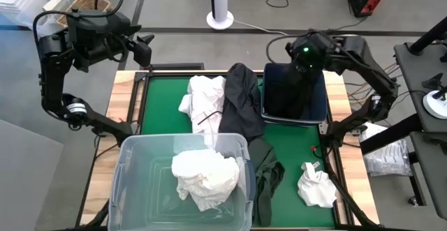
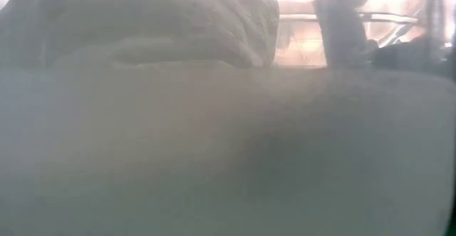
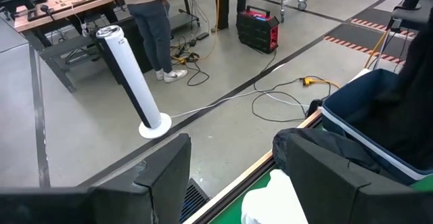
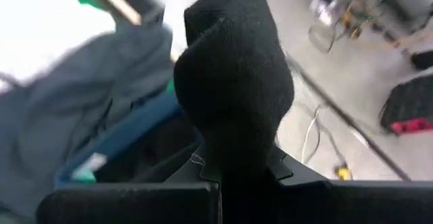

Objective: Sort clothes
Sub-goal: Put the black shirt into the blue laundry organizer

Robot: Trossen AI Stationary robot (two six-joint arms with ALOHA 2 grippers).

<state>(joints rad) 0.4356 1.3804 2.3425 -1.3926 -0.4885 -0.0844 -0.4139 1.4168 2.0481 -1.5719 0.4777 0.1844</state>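
**Right gripper clamps black garment over blue bin**

Right gripper (image 4: 223,173) is pinched on a black garment (image 4: 233,82) that hangs above the blue bin (image 1: 318,112). Left gripper (image 3: 230,176), fingers apart and empty, waits off the table's far left corner, well apart from the bin. White clothes (image 1: 204,177) lie in the clear tub (image 1: 140,189); more garments lie on the green mat (image 1: 160,112) beside the bin.

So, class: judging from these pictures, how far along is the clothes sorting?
Done: a white garment lies in the clear tub.
In hand: the right gripper holds a black garment above the blue bin.
Left: white and dark clothes on the mat. The left gripper waits open.
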